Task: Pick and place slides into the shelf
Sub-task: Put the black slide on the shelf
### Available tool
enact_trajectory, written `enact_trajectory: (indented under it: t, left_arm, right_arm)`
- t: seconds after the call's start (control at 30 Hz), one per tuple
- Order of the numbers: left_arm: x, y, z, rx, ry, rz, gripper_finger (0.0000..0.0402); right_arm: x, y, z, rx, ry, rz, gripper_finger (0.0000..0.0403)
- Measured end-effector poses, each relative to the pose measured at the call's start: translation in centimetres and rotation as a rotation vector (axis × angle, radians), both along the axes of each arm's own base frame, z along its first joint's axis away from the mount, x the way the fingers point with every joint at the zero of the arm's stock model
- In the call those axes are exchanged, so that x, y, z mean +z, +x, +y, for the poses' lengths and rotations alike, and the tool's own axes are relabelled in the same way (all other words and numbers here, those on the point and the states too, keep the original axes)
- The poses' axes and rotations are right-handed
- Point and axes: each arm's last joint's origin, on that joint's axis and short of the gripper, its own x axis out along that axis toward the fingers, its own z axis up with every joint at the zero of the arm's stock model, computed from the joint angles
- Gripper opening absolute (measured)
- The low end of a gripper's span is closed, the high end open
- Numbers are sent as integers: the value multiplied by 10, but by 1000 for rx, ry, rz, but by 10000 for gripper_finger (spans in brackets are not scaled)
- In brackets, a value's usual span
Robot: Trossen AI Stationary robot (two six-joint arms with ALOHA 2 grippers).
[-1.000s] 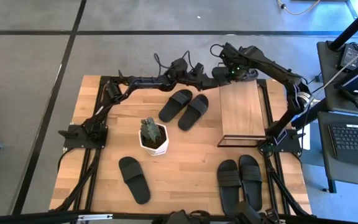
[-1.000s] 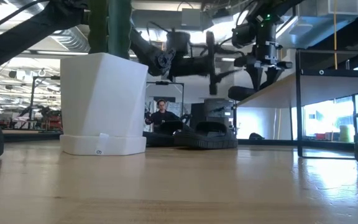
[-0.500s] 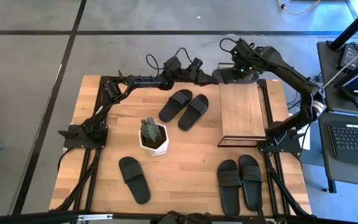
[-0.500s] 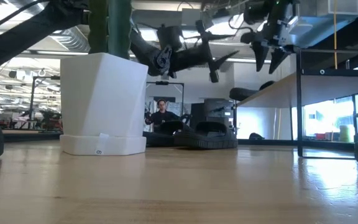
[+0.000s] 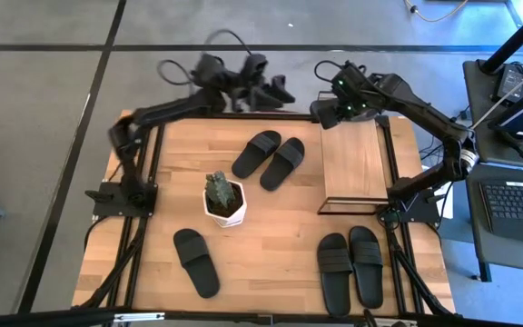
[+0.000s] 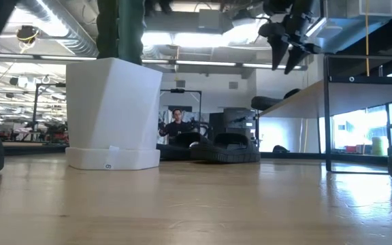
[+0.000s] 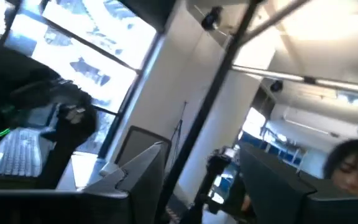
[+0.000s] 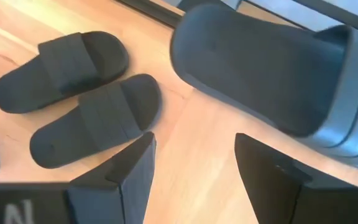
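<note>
From above, your right gripper [image 5: 327, 111] hung at the far end of the shelf [image 5: 353, 163], just over the slide [image 5: 327, 113] lying at that far edge. Left gripper [image 5: 275, 91] was raised beyond the counter's [image 5: 271, 227] far edge; can't tell its fingers. One pair of slides [image 5: 269, 158] lay mid-counter beside the shelf, another pair [image 5: 350, 265] near you, a single [image 5: 195, 262] by the cactus pot [image 5: 224, 202]. Low view: right gripper [image 6: 288, 51] above the shelf board [image 6: 303, 97], fingers spread. Right wrist view: fingers [image 8: 131, 169] released, apart, w/ nothing between them; shelf slide [image 8: 260, 81] just ahead.
</note>
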Motion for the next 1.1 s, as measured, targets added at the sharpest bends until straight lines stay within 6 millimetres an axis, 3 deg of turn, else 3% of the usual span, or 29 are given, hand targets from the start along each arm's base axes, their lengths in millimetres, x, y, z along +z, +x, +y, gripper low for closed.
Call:
enact_trajectory:
  t: [0.2, 0.4, 0.5, 0.77, 1.1]
  left_arm:
    - [46, -54, -45, 133, 162, 57, 201]
    - [52, -106, -88, 520, 301, 270, 201]
    - [55, -121, -112, 587, 322, 326, 201]
    - [56, -131, -164, 492, 321, 362, 201]
    - [30, -115, -231, 290, 421, 507, 201]
  right_arm:
    - [2, 4, 1, 29, -28, -19, 220]
    - [2, 5, 0, 50, -44, -19, 220]
    - [3, 6, -1, 52, -53, -28, 220]
    - [5, 9, -3, 78, -93, -53, 220]
    - [8, 12, -6, 131, -149, -69, 220]
